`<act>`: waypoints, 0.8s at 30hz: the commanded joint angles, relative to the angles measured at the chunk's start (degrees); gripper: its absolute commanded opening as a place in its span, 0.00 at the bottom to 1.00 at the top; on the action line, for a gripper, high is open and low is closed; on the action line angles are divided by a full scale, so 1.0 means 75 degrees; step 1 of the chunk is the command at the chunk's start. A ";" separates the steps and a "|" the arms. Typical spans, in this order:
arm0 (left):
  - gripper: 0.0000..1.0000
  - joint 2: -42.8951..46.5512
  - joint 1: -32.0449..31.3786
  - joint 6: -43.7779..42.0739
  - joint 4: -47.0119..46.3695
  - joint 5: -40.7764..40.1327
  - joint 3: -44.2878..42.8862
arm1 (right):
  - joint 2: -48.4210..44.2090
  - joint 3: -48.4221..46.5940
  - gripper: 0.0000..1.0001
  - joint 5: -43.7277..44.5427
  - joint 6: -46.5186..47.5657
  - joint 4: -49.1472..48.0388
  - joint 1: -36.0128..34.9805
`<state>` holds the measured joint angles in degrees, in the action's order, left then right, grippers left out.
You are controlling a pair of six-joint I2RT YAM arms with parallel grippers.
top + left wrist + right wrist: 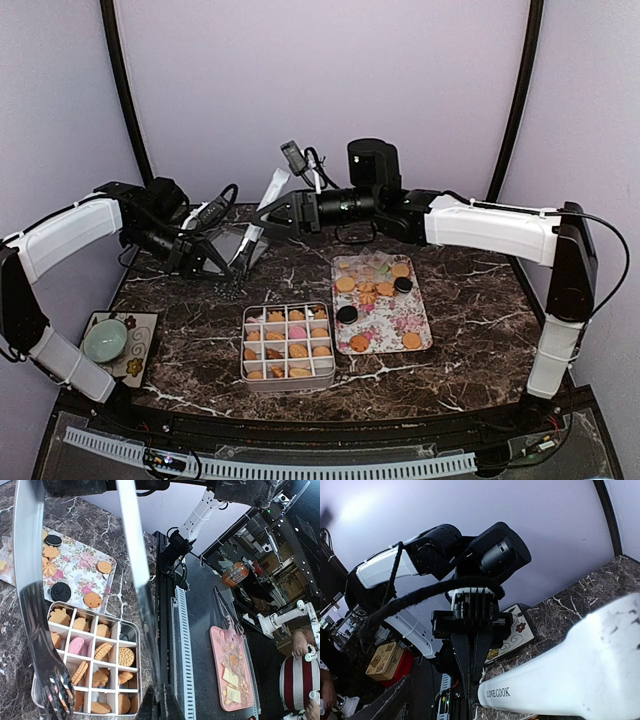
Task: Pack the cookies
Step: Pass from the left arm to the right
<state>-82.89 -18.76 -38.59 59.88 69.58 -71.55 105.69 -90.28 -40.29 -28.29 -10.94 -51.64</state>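
Cookies [290,346] fill a divided metal tin [245,372], mostly golden, with one pink. More cookies [368,290] lie loose on the flower-patterned tray [425,318], two of them black rounds. The metal tongs [243,262] hang in the air behind the tin, tips down. My right gripper [260,224] is shut on their white handle [560,670]. My left gripper [220,262] is shut on one tong blade [142,605]. The other blade [37,630] hangs free.
A teal bowl [105,340] sits on a flowered coaster [140,352] at the front left. Black curved frame posts [125,90] stand at the back corners. The table's front edge has a slotted cable duct [270,466].
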 commanded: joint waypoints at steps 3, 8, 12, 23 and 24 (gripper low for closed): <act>0.00 0.0234 -0.0098 -0.0621 0.0351 -0.0012 -0.0213 | 0.0047 -0.0132 0.82 -0.0024 0.0171 0.0399 0.0241; 0.00 0.0197 -0.0096 -0.0632 0.0333 0.0058 -0.0248 | 0.0220 -0.0166 0.75 -0.0277 -0.0152 0.0055 0.0249; 0.00 0.0132 -0.0110 -0.0703 0.0488 0.0174 -0.0338 | 0.0538 -0.0314 0.72 -0.0285 -0.0278 -0.0028 0.0187; 0.00 0.0009 -0.0111 -0.1146 0.1139 0.0458 -0.0599 | 0.0659 -0.0866 0.68 0.0198 0.0084 0.0774 0.0155; 0.00 0.0002 -0.0110 -0.1205 0.1234 0.0481 -0.0631 | 0.0520 -0.0881 0.70 0.0299 0.0254 0.1076 0.0181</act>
<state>-83.61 -18.48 -41.21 64.99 67.33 -73.45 110.24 -93.41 -43.33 -30.22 -9.13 -51.05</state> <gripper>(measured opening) 0.007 0.673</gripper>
